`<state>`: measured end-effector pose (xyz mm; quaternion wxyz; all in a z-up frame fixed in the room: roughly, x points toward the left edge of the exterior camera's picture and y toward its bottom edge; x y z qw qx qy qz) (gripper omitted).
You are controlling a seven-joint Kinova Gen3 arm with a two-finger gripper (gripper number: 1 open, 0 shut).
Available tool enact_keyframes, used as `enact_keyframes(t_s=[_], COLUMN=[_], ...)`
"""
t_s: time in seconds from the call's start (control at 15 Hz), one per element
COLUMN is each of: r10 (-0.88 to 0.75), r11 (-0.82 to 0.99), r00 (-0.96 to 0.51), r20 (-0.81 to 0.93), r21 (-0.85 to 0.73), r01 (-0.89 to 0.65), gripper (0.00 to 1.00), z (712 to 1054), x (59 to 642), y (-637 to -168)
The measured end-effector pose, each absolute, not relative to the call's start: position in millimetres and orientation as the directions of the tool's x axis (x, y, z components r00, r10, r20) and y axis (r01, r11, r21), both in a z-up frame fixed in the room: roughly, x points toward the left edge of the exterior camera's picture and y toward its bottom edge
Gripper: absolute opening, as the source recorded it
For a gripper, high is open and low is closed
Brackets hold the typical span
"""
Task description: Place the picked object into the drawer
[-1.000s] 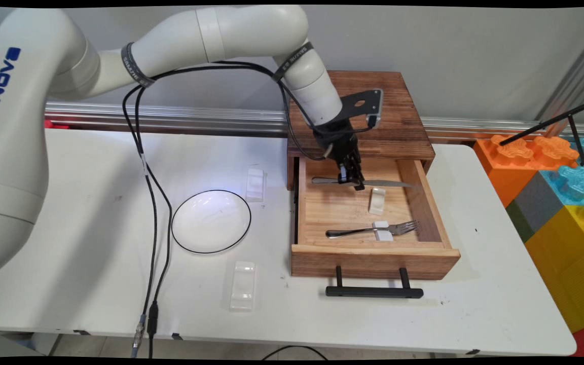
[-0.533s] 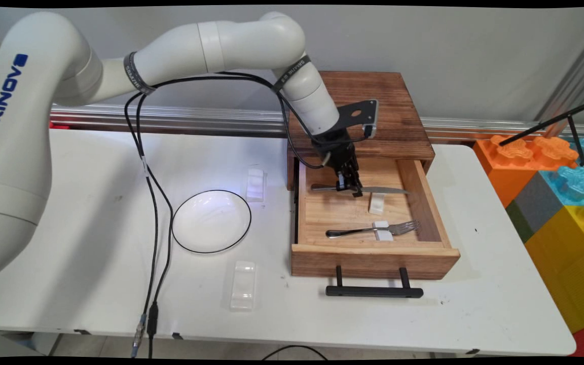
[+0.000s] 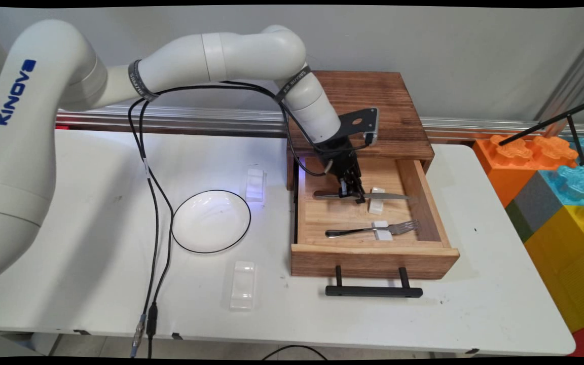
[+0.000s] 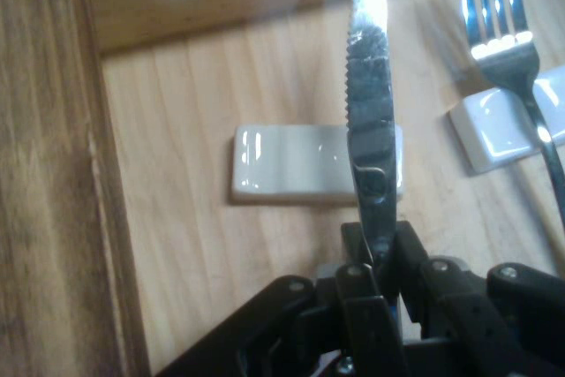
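The knife (image 3: 360,195), clamped in the closed gripper (image 3: 351,193), hangs above the white rest (image 4: 300,163); keep your blade level there.

Inside the open drawer (image 3: 424,190), two white cutlery rests (image 3: 376,201) sit near the middle, and a fork (image 3: 373,229) lies across one with its handle to the left. The cabinet top (image 3: 373,101) overhangs its back, and the surface (image 3: 94,213) left of it is open around the plate (image 3: 211,221).
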<state>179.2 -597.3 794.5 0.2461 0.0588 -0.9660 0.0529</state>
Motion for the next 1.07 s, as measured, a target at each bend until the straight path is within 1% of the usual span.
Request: enact_keyframes(t_s=[0.47, 0.53, 1.07], r10=[-0.083, -0.081, -0.074], r11=[0.987, 0.987, 0.987], r00=[-0.869, -0.868, -0.860], r20=[0.489, 0.491, 0.505], r21=[-0.078, -0.079, -0.083], r01=[-0.138, -0.137, -0.134], gripper=[0.00, 1.00, 1.00], z=[784, 784, 787], x=[178, 178, 176], y=[-598, -598, -596])
